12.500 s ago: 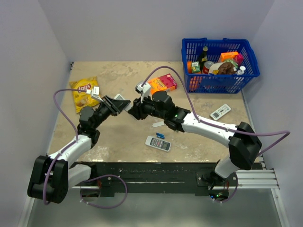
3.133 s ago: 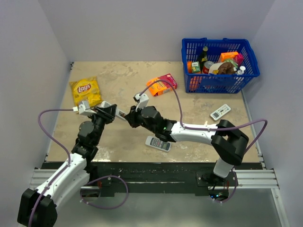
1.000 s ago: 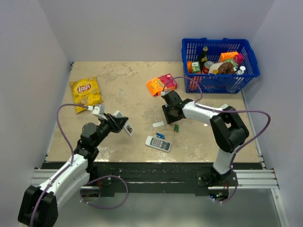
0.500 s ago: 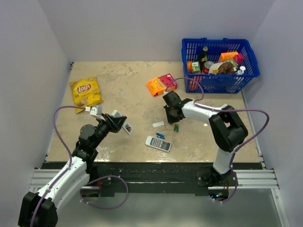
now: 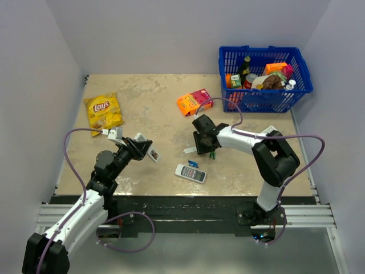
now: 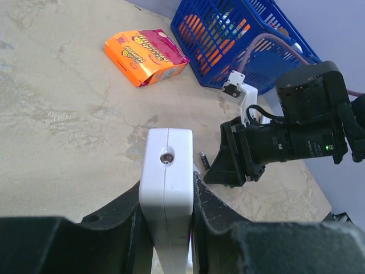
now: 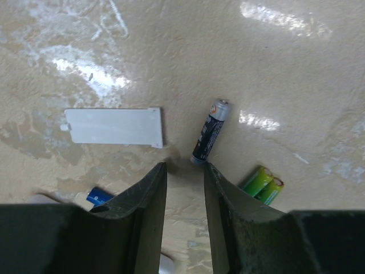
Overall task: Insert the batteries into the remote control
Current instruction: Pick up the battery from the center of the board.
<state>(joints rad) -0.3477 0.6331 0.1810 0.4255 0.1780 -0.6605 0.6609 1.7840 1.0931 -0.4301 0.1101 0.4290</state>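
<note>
right gripper (image 7: 183, 168): jaws part open, nothing between them; tips sit just short of the battery
battery: small dark grey-black cylinder with silvery ends (image 7: 210, 132); lies flat on the mottled beige tabletop (image 7: 285, 85), between a flat white plastic cover (image 7: 112, 126) and a green battery pair (image 7: 263, 185); touches neither
handling (judgement): light, rigid, smooth; likely to roll; pinch across mid-body, jaws square to its axis
left gripper (image 6: 166, 194): closed on the long slim plain white plastic remote control (image 6: 168, 151); held off the table, end face towards the right arm
second battery: cannot tell where
</note>
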